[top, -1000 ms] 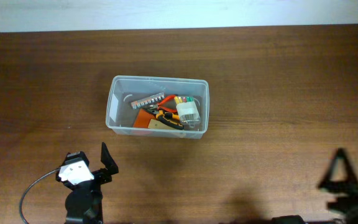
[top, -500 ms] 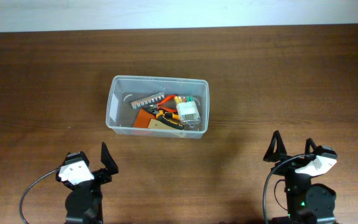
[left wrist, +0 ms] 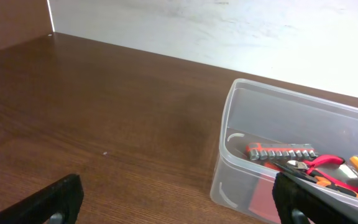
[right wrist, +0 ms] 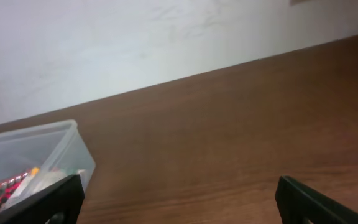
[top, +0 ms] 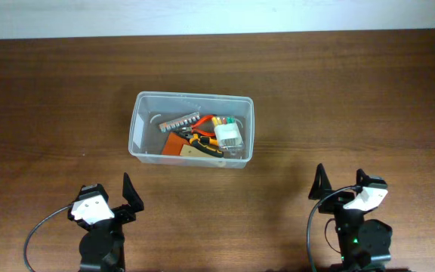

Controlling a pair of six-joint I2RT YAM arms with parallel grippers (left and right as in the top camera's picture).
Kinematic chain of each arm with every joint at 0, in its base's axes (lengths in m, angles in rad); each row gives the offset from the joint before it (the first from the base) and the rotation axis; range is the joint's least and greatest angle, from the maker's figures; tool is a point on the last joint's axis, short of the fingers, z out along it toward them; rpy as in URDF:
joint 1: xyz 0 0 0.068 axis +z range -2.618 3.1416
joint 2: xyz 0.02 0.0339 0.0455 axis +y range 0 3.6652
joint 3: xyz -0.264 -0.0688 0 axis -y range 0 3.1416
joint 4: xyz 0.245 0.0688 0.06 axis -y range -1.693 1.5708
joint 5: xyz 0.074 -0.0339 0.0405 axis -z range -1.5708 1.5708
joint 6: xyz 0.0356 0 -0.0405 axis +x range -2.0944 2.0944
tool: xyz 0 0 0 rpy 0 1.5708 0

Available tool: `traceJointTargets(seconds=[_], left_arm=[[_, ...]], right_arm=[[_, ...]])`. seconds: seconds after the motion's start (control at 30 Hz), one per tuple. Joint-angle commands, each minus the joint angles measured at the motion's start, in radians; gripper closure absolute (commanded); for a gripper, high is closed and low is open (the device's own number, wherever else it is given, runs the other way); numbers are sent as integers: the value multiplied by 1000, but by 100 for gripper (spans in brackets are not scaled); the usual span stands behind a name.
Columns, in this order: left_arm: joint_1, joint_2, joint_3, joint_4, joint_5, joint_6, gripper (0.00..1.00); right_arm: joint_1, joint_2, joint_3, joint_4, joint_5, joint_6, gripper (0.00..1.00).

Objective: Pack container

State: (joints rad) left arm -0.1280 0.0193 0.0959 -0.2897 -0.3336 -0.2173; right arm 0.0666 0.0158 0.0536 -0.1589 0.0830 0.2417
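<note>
The clear plastic container (top: 137, 125) stands at the table's middle. Inside lie a grey row of bits (top: 178, 122), orange-handled pliers (top: 202, 143), a small white case with coloured bits (top: 228, 134) and a flat orange piece (top: 175, 144). My left gripper (top: 110, 199) is open and empty at the front left, well short of the container. My right gripper (top: 340, 184) is open and empty at the front right. The left wrist view shows the container (left wrist: 272, 118) ahead to the right of the open jaws (left wrist: 176, 211). The right wrist view shows the container (right wrist: 48, 146) at far left of the open jaws (right wrist: 179, 208).
The brown wooden table (top: 353, 98) runs back to a white wall (left wrist: 229, 31). A grey cable (top: 36, 234) loops beside the left arm.
My right arm has come in from the lower right corner and moved left to the front right of the table. The left arm and the container have not moved.
</note>
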Motion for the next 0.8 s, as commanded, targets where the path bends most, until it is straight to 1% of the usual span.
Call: traceJointTargets(seconds=[0.0,0.27,0.77], left_arm=[[-3,-7,-3,-2,-3,9,1],[-3,-7,-3,-2,-3,9,1],[-3,-7,-3,-2,-3,9,1]], right_arm=[[5,-12,-20,22,-79,-112,1],[5,-12,-21,22,-84,-291,1],[5,-12,-21,22,-83,-290,1]])
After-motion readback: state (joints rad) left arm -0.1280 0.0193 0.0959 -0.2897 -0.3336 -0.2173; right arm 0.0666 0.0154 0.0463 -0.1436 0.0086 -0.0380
